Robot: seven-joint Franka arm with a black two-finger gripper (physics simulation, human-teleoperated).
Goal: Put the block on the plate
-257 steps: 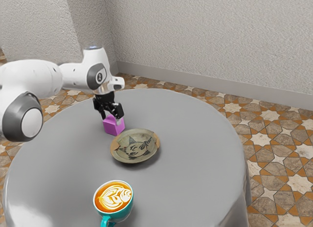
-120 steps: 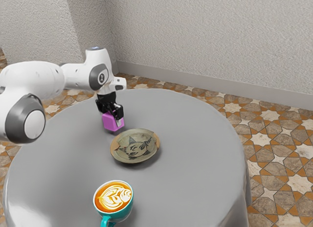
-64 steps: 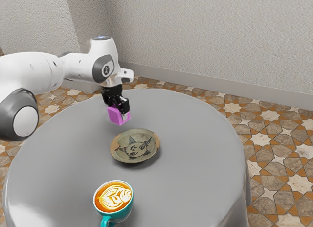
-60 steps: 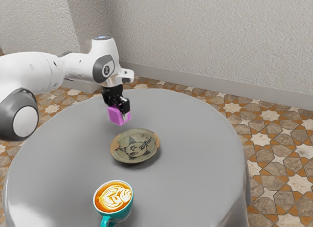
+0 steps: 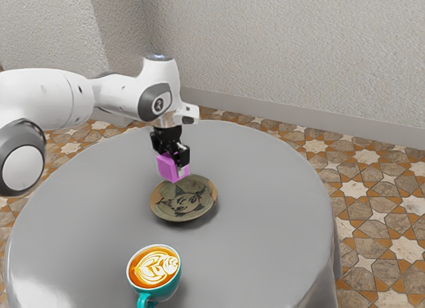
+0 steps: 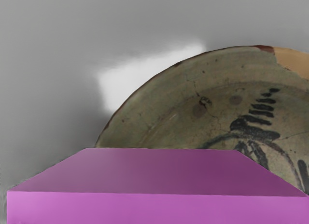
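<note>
From my station I have the claw (image 5: 175, 165) pinching the purple block (image 5: 167, 167), its fingers closed on the block's sides, and the block is up off the worktop (image 5: 259, 235), not resting on the plate (image 5: 184, 202). In the exterior view its lower edge overlaps the plate's far rim; I can't tell how much of it is truly above the plate. The wrist view gives me the block's flat face and straight edges in front of part of the plate, with cracked glaze and dark brushwork beyond it. The plate is greenish grey, with a painted face and tan patches at its edge. A teal cup (image 5: 167, 290) of latte-art coffee (image 5: 153, 267) stands on the grey, round worktop, apart from the plate. Behind are patterned floor tiles (image 5: 372, 222) and a pale textured wall (image 5: 285, 49).
</note>
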